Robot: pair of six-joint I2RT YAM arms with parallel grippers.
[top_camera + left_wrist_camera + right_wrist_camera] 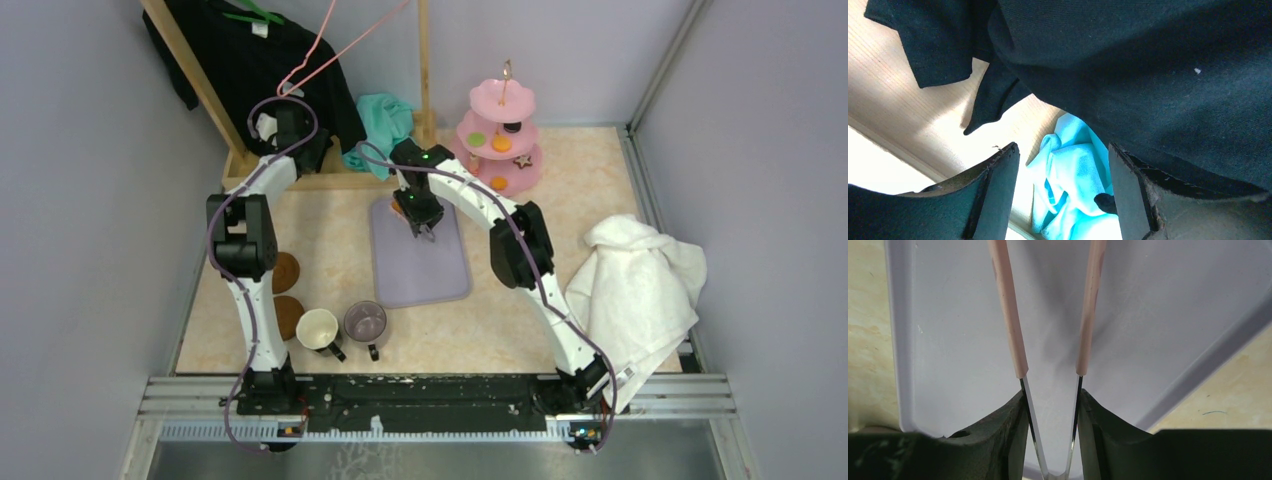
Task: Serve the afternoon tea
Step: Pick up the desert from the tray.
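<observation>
From above, the pink stand [490, 100] with its sweets [501, 143] sits at the back edge of the table [590, 190]; the cream mug [318, 328], purple mug [365, 322] and brown coasters [286, 271] are near the front, and the white tag [259, 29] on the black shirt [230, 60] is too small to read. In the left wrist view the left jaws are wide and hold nothing, close under the shirt, with the teal cloth [1068, 170] past them. In the right wrist view the right jaws squeeze the tongs [1007, 315], whose pink arms stand apart over the middle of the purple tray [1158, 315].
</observation>
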